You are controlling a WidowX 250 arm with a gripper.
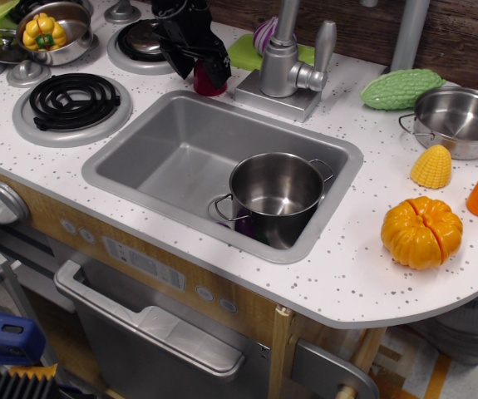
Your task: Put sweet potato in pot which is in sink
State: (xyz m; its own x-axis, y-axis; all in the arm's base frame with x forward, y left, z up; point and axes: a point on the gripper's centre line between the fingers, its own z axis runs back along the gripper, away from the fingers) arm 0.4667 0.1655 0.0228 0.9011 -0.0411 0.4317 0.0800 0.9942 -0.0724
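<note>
Speckled white surface is carrying the sweet potato directly beneath the tool, whose fingers are straddling it wide.

Toy play kitchen, not a real one. White speckled countertop held a grey plastic sink with a moulded faucet, fake coil burners, a knob and an oven door handle below. Plastic play food sat around: split pumpkin, corn, bitter gourd.
</note>
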